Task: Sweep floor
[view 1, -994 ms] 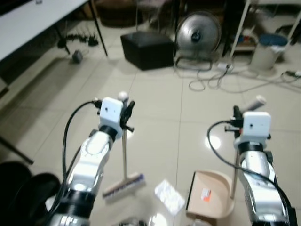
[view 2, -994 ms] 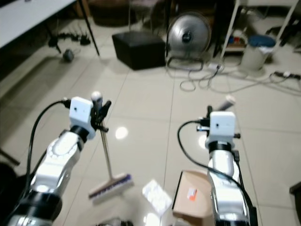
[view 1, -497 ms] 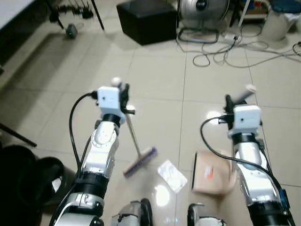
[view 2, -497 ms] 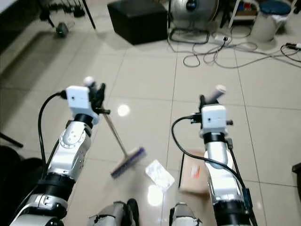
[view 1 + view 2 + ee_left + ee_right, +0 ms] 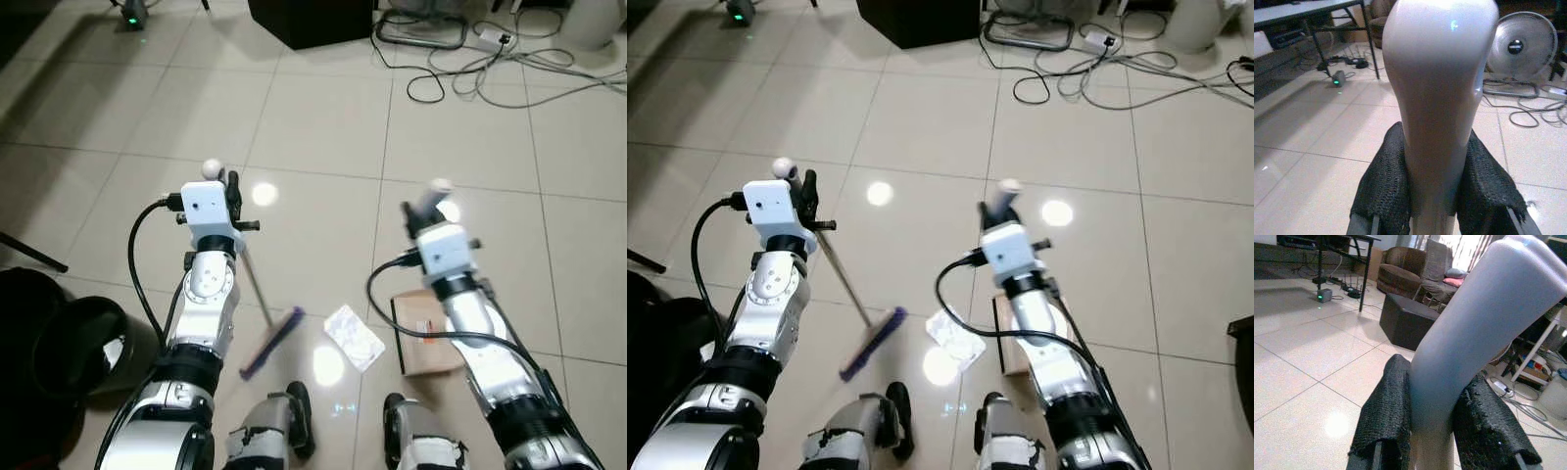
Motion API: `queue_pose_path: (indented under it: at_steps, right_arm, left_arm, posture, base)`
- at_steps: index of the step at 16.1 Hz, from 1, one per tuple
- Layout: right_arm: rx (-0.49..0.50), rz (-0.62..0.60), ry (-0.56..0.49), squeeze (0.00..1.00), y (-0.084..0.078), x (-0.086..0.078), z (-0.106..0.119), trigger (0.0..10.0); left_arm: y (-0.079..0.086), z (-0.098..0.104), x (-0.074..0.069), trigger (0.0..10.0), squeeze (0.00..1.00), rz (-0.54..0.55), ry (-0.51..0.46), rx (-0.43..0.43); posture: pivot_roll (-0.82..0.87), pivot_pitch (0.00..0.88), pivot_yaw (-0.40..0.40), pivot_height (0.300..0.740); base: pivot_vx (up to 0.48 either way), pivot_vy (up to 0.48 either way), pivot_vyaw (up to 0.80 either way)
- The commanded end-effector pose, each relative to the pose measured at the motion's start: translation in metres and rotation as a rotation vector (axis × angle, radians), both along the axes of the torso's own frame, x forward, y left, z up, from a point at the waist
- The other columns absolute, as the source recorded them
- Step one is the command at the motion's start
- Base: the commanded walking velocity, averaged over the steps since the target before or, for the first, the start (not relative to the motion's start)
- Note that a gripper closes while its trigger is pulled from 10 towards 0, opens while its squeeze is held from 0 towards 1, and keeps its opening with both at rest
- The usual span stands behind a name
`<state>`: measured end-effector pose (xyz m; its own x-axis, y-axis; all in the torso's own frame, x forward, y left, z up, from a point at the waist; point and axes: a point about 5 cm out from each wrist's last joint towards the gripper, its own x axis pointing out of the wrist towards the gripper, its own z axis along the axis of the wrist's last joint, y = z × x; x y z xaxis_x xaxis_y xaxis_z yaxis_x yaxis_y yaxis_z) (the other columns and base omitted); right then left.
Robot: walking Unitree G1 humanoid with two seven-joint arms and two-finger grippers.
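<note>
Tiled floor (image 5: 323, 127) spreads out ahead. The left gripper (image 5: 231, 196) is clamped on the broom (image 5: 257, 304) handle, purple bristles down below it. The right gripper (image 5: 423, 210) pinches the dustpan (image 5: 425, 333) handle, pan beneath. A crumpled wrapper (image 5: 354, 336) lies between them.

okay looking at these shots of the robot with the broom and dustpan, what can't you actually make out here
- Dustpan: the right arm covers part of it in the left eye view; the orange label is too small to read.
- White wrapper on the floor: too small to identify.
- Broom head: bristles' contact with the tile is too small to judge.
- Broom handle: in the left wrist view its lower length is cut off by the frame edge.
</note>
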<state>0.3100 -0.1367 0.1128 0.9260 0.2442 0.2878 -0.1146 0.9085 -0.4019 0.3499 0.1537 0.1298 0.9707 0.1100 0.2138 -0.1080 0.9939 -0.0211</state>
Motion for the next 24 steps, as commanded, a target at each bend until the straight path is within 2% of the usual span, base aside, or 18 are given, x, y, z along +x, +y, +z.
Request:
queue_pose_path:
  at_steps: [1,3,5,7,10,16,18,19,21,24]
  right_arm:
    - [0.009,0.022,0.029,0.0,0.007,-0.003,-0.009,10.0]
    - [0.021,0.029,0.037,0.0,0.014,-0.002,-0.013,10.0]
    - [0.112,-0.001,0.047,0.0,0.017,0.0,-0.014,10.0]
    - [0.158,0.039,0.029,0.0,0.034,0.0,-0.008,10.0]
    - [0.152,0.095,0.022,0.0,0.048,-0.005,-0.008,10.0]
    - [0.171,0.13,0.04,0.0,0.061,-0.011,-0.011,10.0]
    - [0.269,0.055,0.072,0.0,0.058,-0.006,-0.011,10.0]
    - [0.281,0.046,0.078,0.0,0.058,-0.005,-0.011,10.0]
    - [0.316,0.033,0.089,0.0,0.059,-0.003,-0.01,10.0]
    - [0.35,0.026,0.094,0.0,0.058,-0.002,-0.009,10.0]
  left_arm:
    - [0.006,-0.007,-0.002,10.0,0.0,0.047,0.015,-0.006]
    - [0.002,-0.01,-0.002,10.0,0.0,0.058,0.022,-0.013]
    - [-0.003,-0.013,-0.001,10.0,0.0,0.071,0.031,-0.028]
    - [-0.014,-0.016,0.002,10.0,0.0,0.083,0.051,-0.075]
    - [-0.023,-0.018,0.005,10.0,0.0,0.076,0.072,-0.087]
    - [-0.031,-0.014,0.01,10.0,0.0,0.118,0.085,-0.164]
    - [-0.037,-0.009,0.013,10.0,0.0,0.153,0.081,-0.305]
    - [-0.043,-0.005,0.014,10.0,0.0,0.152,0.077,-0.367]
    - [-0.051,0.001,0.016,10.0,0.0,0.14,0.062,-0.443]
    - [-0.056,0.008,0.019,10.0,0.0,0.132,0.045,-0.498]
  posture:
    - [0.06,0.358,0.102,0.74]
    - [0.07,0.366,0.086,0.74]
    - [0.06,0.364,0.086,0.74]
    - [0.02,0.359,0.091,0.74]
    - [-0.01,0.356,0.09,0.74]
    - [-0.02,0.347,0.087,0.74]
    - [-0.02,0.339,0.083,0.74]
    - [-0.02,0.337,0.084,0.74]
    - [-0.02,0.331,0.083,0.74]
    - [-0.03,0.325,0.081,0.74]
  base:
    - [0.0,0.0,0.0]
    - [0.0,0.0,0.0]
    - [0.0,0.0,0.0]
    - [0.0,0.0,0.0]
    - [0.0,0.0,0.0]
    - [0.0,0.0,0.0]
    - [0.0,0.0,0.0]
    - [0.0,0.0,0.0]
    - [0.0,0.0,0.0]
    - [0.0,0.0,0.0]
